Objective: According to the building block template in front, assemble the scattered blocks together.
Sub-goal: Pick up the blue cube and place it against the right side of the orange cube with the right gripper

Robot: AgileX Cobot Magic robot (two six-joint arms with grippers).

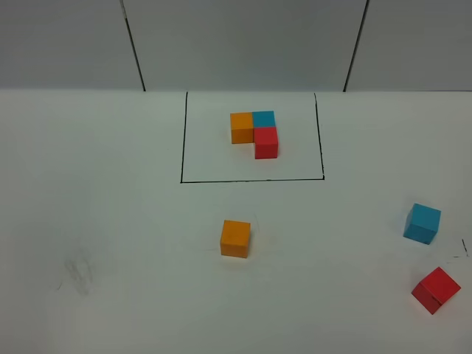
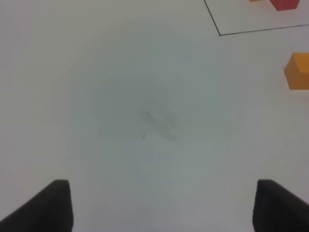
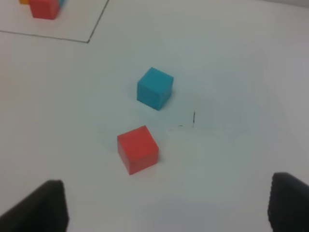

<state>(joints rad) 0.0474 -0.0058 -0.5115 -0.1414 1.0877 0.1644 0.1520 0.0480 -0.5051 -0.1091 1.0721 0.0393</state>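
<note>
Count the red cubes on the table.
2. The framed red cube is joined into the template inside the black frame; the loose red cube lies front right, near the loose blue cube.

Both wrist views crop the template (image 2: 284, 4) to little more than its red cube, the left wrist view cuts off part of the orange block (image 2: 298, 71), and the left gripper (image 2: 161, 208) and right gripper (image 3: 166, 208) show only blurred dark fingertips (image 2: 48, 210).
</note>
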